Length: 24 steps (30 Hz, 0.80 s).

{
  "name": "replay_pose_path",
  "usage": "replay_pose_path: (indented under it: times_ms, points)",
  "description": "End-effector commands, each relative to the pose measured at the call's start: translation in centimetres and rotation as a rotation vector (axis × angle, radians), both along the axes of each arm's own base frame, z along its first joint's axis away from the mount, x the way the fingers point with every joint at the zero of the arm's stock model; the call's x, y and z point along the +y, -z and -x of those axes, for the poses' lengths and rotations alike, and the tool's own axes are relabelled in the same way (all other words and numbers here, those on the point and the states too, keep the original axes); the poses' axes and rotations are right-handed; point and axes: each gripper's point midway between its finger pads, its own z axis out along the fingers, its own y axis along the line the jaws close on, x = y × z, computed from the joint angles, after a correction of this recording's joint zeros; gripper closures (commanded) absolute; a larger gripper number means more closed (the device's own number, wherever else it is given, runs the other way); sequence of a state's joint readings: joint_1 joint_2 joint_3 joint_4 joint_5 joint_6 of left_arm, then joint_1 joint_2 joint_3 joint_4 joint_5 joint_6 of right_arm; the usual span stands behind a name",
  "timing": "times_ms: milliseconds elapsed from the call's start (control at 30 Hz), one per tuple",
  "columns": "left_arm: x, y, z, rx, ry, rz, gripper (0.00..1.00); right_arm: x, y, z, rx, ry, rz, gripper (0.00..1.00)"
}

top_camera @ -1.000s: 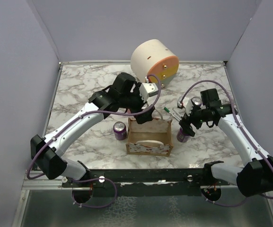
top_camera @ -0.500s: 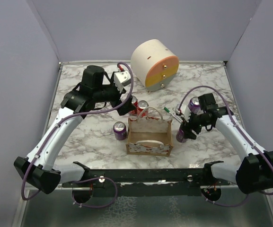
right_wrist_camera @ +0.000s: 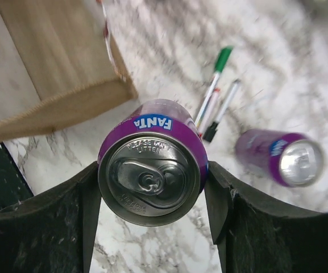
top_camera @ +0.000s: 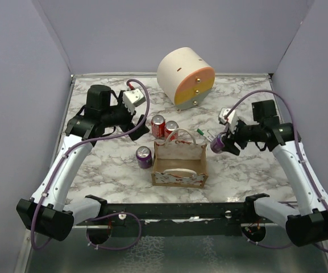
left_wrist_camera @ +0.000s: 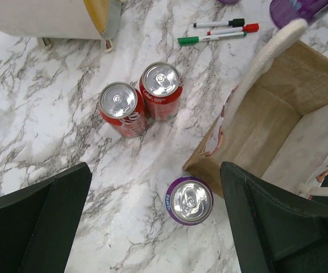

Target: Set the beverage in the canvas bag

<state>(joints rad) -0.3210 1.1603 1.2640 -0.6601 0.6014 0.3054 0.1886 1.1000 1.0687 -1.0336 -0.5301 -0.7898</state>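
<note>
The beverage, a purple Fanta can (right_wrist_camera: 151, 170), is lifted off the table with my right gripper (right_wrist_camera: 152, 185) shut on its sides. From above, the can (top_camera: 217, 144) hangs tilted just right of the canvas bag (top_camera: 179, 166), a tan tote with white handles standing open. The bag's corner (right_wrist_camera: 67, 85) shows to the upper left of the held can. My left gripper (left_wrist_camera: 153, 193) is open above the marble, holding nothing, with another purple can (left_wrist_camera: 190, 200) below it. From above, the left gripper (top_camera: 138, 129) is left of the bag.
Two red cans (top_camera: 164, 127) stand behind the bag, and a purple can (top_camera: 144, 156) stands at its left. Markers (top_camera: 203, 134) lie behind the bag's right corner. A third purple can (right_wrist_camera: 280, 156) lies near them. The cream-and-orange drawer box (top_camera: 186, 77) stands at the back.
My right gripper closed on the purple can beside the bag and lifted it straight up. The left arm pulled back to the left, uncovering the red cans.
</note>
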Motion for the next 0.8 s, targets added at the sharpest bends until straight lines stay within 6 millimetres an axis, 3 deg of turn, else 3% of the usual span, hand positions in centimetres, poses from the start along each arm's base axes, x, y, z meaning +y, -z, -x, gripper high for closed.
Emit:
replay_pose_path:
  times_ms: [0,167,267,533,767]
  points:
    - [0.9,-0.2,-0.4,-0.04,-0.006,0.01,0.01,3.2,-8.7,0.4,-0.137,-0.076,-0.207,0.99]
    - [2.1,0.8,-1.2,-0.042,-0.059,-0.004,0.01,5.3,-13.8,1.0,-0.177,-0.173,-0.334,0.99]
    - [2.9,1.8,-1.8,-0.04,-0.091,-0.026,0.01,6.8,-15.1,1.8,-0.164,-0.244,-0.379,0.99]
    - [4.3,3.1,-3.1,-0.006,-0.15,-0.031,0.01,11.5,-15.1,4.2,-0.117,-0.416,-0.374,0.99]
    - [5.0,3.2,-3.3,0.016,-0.173,-0.004,0.01,15.3,-12.1,3.8,-0.102,-0.476,-0.282,0.99]
